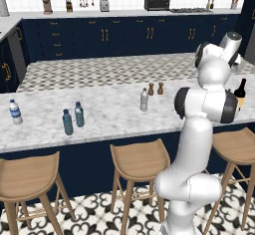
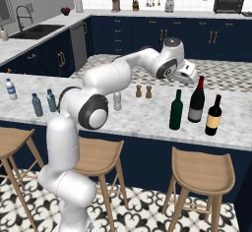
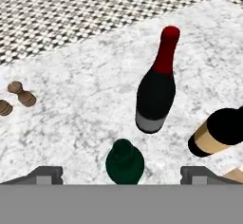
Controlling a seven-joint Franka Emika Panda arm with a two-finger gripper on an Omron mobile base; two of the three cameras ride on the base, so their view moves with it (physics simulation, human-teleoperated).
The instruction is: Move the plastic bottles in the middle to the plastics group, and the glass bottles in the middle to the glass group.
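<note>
Even, bright rendered light, sharp throughout, with faint soft shadows and no glare.

In the left base view the arm (image 1: 206, 104) is hiding the green bottle and most of the glass group, while the hand view's edge is cutting off the yellow-labelled bottle (image 3: 219, 134).

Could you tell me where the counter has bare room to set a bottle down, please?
The widest bare marble lies between the teal-blue bottle pair and the clear bottle. Another stretch runs from the wooden shakers to the green bottle. It is crowded around the grey-labelled wine bottle and the yellow-labelled wine bottle, under the gripper.
</note>
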